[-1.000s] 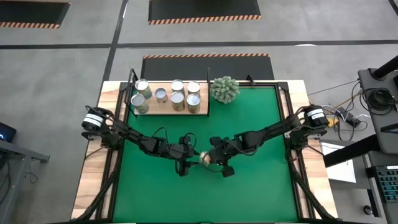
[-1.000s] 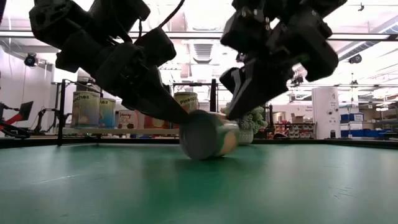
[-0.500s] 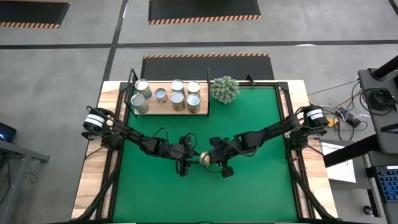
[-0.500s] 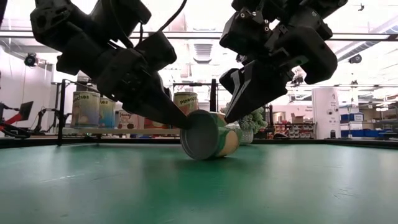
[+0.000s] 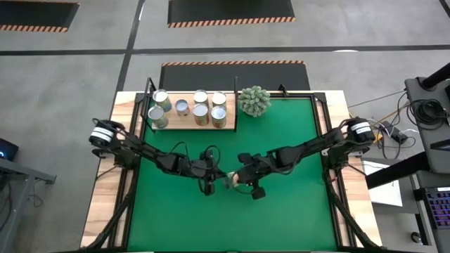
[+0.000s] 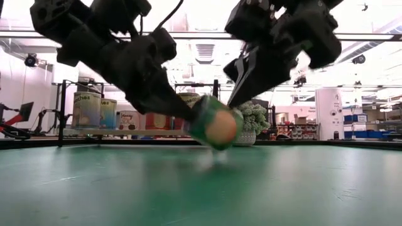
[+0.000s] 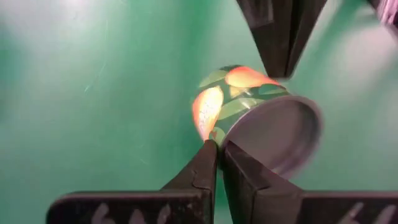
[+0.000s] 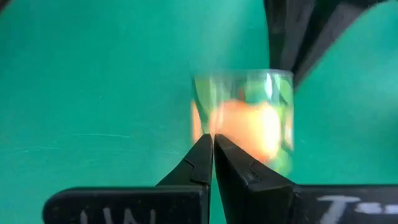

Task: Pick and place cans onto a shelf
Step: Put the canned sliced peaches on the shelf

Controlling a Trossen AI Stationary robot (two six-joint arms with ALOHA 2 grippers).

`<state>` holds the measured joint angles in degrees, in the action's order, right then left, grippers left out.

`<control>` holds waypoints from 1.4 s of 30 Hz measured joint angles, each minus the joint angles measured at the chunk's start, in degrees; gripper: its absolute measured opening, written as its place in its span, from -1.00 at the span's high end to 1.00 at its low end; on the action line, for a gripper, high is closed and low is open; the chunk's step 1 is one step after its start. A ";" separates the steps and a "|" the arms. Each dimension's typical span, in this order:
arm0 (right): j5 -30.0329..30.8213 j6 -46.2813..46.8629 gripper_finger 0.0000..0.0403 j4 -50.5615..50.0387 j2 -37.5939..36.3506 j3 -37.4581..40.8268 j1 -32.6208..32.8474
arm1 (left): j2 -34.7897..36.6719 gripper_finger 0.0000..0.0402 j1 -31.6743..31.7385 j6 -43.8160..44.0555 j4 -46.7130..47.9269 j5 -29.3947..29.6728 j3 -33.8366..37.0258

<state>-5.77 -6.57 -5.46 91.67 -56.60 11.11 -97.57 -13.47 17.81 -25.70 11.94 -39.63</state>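
A can (image 6: 217, 124) with a green and orange label hangs just above the green mat at mid-table, between my two grippers. My left gripper (image 7: 217, 148) comes at it from the table's left and is shut. My right gripper (image 8: 212, 140) comes from the right and is shut too. The can's silver end (image 7: 280, 134) shows in the left wrist view. On the pale wooden shelf (image 5: 184, 125) at the far left stand several cans (image 5: 200, 109), upright on their bases. My left gripper touches the can with its shut fingertips at the label side (image 7: 210, 127), close to the silver end's rim. It slants down from the table's left. My right gripper touches the can's label side (image 8: 208, 124) with its shut fingertips, slanting down from the table's right. The can sits between the two tips, clear of the mat and blurred.
A round spiky grey-green plant (image 5: 254, 100) stands at the far edge, right of the shelf. Dark frame posts (image 5: 235, 91) rise beside the shelf. Bare green mat (image 5: 281, 218) lies near, left and right of the grippers.
The can lay tilted on the mat with its silver end facing the near edge. It has come up off the mat and turned, so that its label side now faces the near edge. Both grippers have stayed on either side of it.
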 joint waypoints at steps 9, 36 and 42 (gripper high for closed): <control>0.21 0.57 0.96 -7.40 -9.96 0.04 -0.68 | 11.00 1.00 2.54 12.33 36.13 -2.52 -9.99; 2.94 -3.35 0.96 -5.29 -12.73 1.26 -0.81 | 8.12 0.86 3.25 23.73 73.14 -5.37 -21.54; 2.93 -2.90 0.96 -4.49 -12.73 1.94 -0.81 | 8.07 0.69 3.25 23.30 72.82 -3.09 -21.54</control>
<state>-2.84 -9.47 -9.95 78.94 -54.66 10.31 -89.50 -10.22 41.11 47.12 8.85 -61.17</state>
